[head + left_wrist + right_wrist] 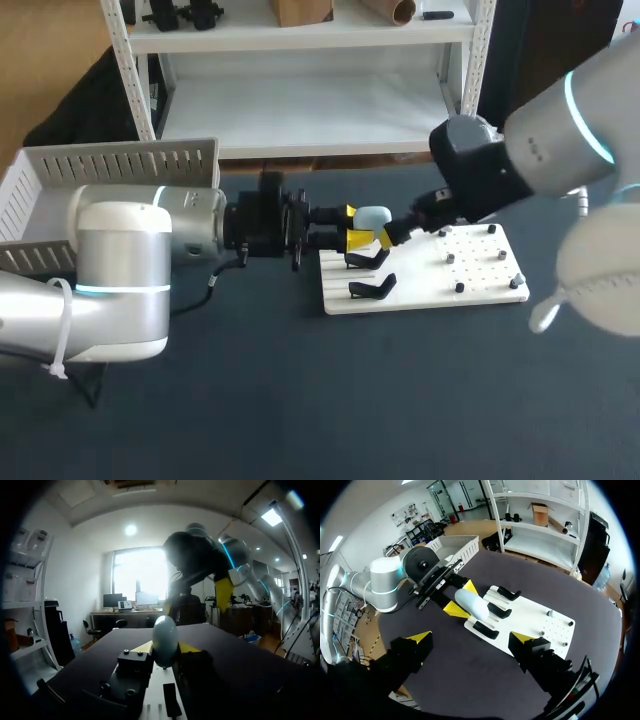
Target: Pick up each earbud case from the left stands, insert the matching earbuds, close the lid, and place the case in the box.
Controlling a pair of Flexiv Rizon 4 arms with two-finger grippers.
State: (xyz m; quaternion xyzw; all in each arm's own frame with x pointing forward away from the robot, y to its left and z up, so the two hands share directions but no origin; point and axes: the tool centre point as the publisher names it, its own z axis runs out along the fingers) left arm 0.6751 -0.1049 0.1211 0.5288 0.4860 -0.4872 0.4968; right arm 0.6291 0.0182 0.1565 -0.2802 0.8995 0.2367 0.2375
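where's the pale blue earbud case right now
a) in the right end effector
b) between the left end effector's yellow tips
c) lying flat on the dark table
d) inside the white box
b: the earbud case sits between the two yellow tips of the left end effector, one touching it on each side, while the right end effector is open with nothing in it.

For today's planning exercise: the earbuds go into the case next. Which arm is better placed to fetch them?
Probably right. The right gripper is open and empty above the white board bearing small pieces, likely earbuds; the left gripper is shut on the earbud case.
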